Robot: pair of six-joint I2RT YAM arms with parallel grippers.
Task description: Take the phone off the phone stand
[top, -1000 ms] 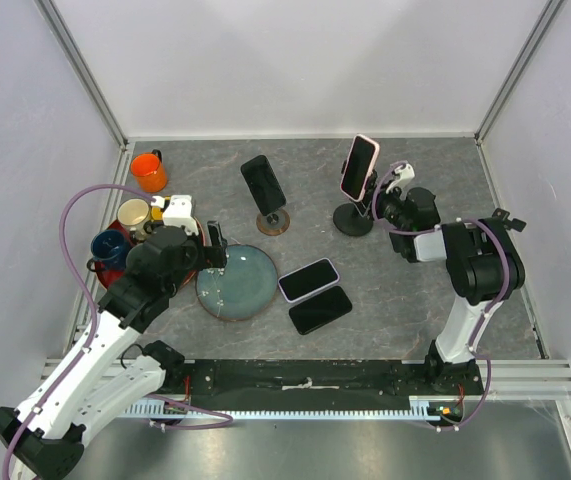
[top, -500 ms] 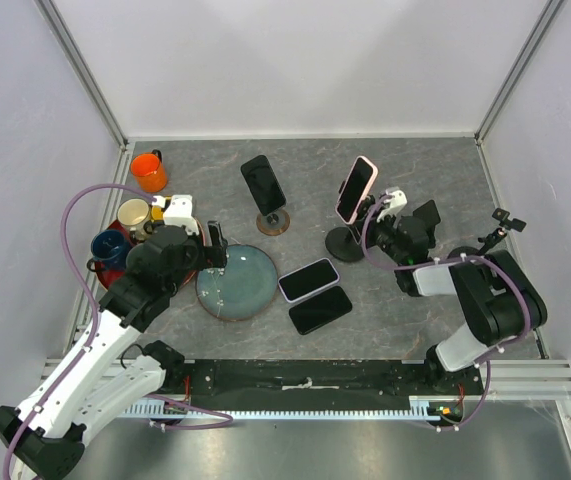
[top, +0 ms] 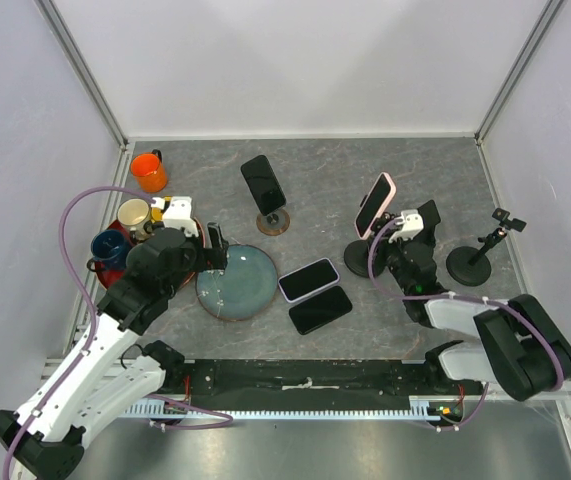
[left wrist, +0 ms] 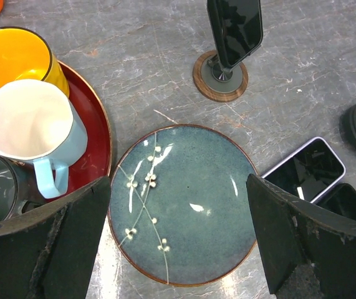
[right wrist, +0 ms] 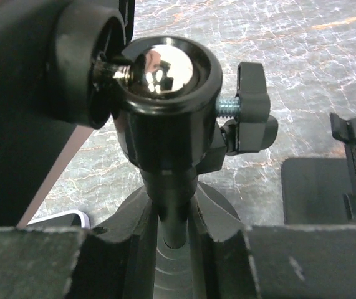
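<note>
A phone (top: 375, 204) in a pink case sits tilted on a black phone stand (top: 357, 260) at the right middle of the table. My right gripper (top: 375, 252) is shut on that stand's thin stem (right wrist: 174, 215), just under the shiny ball joint (right wrist: 165, 67); the right gripper (right wrist: 174, 233) has one finger on each side of the stem. The phone's back (right wrist: 15, 124) fills the left of the right wrist view. My left gripper (left wrist: 178, 240) hangs open above a blue plate (left wrist: 184, 205), holding nothing.
A black phone (top: 263, 182) stands on a wooden-based stand (top: 273, 222). Two phones (top: 308, 280) (top: 320, 308) lie flat beside the plate (top: 235, 283). An empty black stand (top: 470, 264) is at the right. A red tray (top: 115, 228) with mugs and an orange mug (top: 149, 171) sit at the left.
My right gripper closed on the stand's stem and dragged the stand, with the pink phone, nearer and slightly right. The right arm folded down low. The left arm stayed still.
</note>
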